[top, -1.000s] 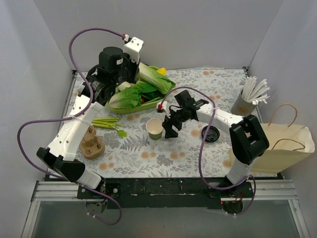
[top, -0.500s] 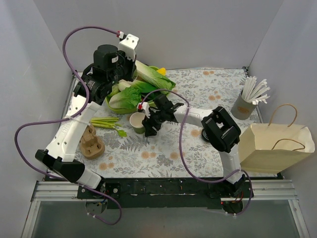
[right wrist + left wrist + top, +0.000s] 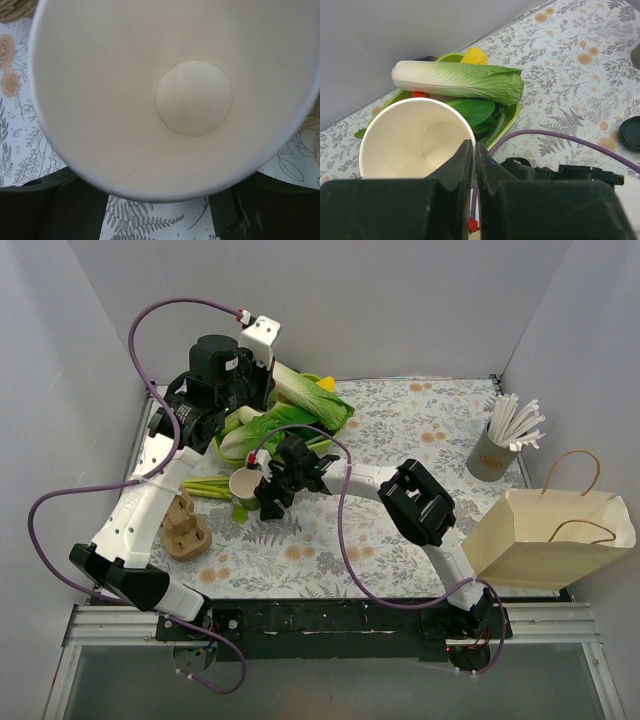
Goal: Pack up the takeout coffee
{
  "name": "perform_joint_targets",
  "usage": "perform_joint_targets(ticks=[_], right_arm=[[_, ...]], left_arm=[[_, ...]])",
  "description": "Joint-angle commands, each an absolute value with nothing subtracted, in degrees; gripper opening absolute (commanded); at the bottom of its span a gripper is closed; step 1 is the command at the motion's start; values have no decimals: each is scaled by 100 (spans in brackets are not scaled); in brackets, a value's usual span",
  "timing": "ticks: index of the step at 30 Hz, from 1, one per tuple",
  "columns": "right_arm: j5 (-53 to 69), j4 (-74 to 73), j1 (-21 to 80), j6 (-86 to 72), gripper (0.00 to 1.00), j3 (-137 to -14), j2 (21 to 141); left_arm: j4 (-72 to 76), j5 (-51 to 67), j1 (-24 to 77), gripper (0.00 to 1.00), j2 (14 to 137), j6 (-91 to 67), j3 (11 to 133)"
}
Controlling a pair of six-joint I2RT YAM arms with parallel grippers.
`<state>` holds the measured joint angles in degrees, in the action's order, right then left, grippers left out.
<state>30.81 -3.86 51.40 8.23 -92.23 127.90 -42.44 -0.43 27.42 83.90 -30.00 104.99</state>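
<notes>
Robot lab test cell. Plain grey walls (image 3: 60, 390) box in a single table under a floral cloth (image 3: 420, 410), with two robot arms (image 3: 150, 500) bolted to a metal frame (image 3: 555, 625) at the near edge and purple cable (image 3: 560, 134) looping loose. Set out on the cloth: vegetables (image 3: 300, 395), straw cup (image 3: 490, 455), paper bag (image 3: 545, 540).

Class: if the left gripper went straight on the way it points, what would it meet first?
Likely the grey back wall, ahead of the left gripper; depth is unclear.

Matt, smooth paper cup (image 3: 150, 75); matt paper bag (image 3: 545, 540).
</notes>
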Motion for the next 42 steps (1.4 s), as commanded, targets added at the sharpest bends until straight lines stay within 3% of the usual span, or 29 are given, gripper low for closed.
perform_joint_targets(ticks=[1, 7, 11, 17, 19, 27, 34, 42], right_arm=[[2751, -719, 4949, 983, 78, -9195, 12403], [2743, -1932, 4009, 1730, 84, -7861, 10690], [2461, -2644, 3360, 2302, 84, -6929, 9216], [2382, -3366, 2183, 2479, 82, -6144, 7930], [2391, -4014, 1970, 2610, 78, -6126, 7735], [2311, -4298, 1161, 2769, 67, -6003, 7348], [2083, -4193, 1046, 2856, 65, -5880, 7400], [2083, -4201, 1046, 3576, 65, -5528, 7330]], left_arm=[[-4298, 281, 2663, 0, 8200, -2927, 10609], [-4728, 1606, 2663, 0, 8288, -2392, 10459], [-5185, 2556, 2812, 0, 8691, -1794, 10459], [-5309, 3084, 3418, 0, 9114, -1196, 9846], [-5081, 3181, 3663, 0, 9167, -1143, 9512], [-3905, 3427, 4086, 0, 9282, -931, 8184], [-2541, 3358, 4631, 0, 8869, -1239, 6884], [-2259, 3428, 4851, 0, 8719, -1380, 6522]])
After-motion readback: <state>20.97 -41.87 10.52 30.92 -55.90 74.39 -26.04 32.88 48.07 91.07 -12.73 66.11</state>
